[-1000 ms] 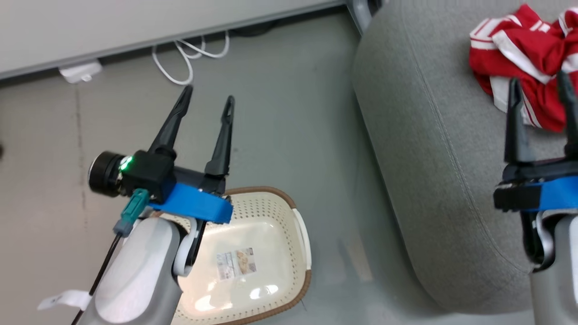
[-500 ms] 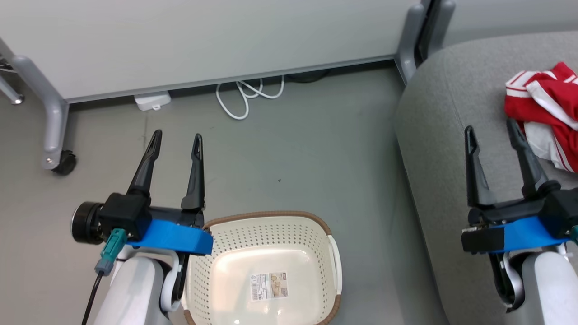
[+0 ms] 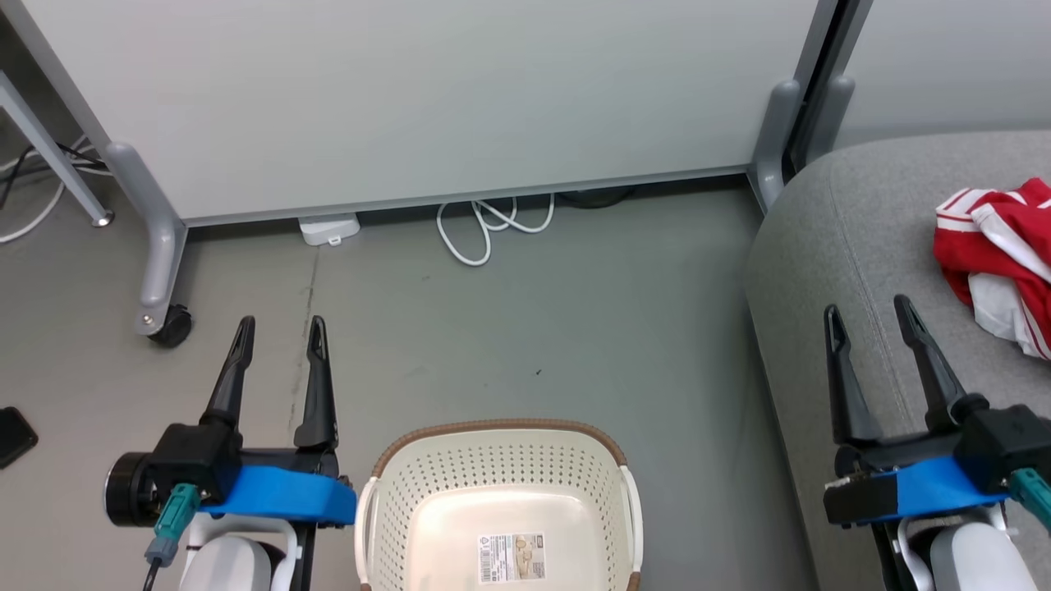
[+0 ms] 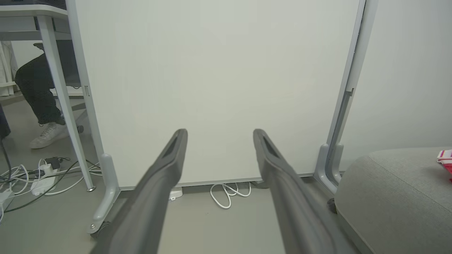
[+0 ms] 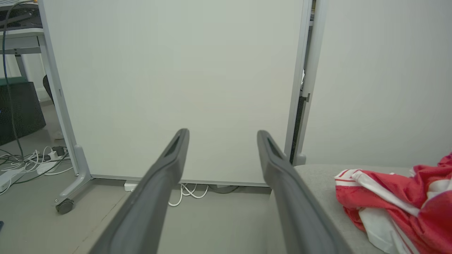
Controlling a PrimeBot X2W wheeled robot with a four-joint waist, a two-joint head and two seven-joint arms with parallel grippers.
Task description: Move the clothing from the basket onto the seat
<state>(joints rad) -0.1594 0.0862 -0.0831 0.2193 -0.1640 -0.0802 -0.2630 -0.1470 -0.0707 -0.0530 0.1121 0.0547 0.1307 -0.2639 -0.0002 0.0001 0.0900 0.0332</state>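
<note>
On the seat (image 3: 821, 230) at your right, the clothing (image 3: 993, 246) lies bunched; the basket (image 3: 493, 468) stands on the floor (image 3: 534, 328) between your arms; your left claw (image 3: 281, 324) and right claw (image 3: 868, 308) both hang spread, holding nothing.

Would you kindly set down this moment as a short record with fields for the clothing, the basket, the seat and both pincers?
clothing: red and white, crumpled on the seat
basket: on the floor, no clothing in the visible part, label on its bottom
seat: grey, right of the basket
left pincer: open, empty, left of the basket
right pincer: open, empty, over the seat, apart from the clothing
task: seemingly done
</note>
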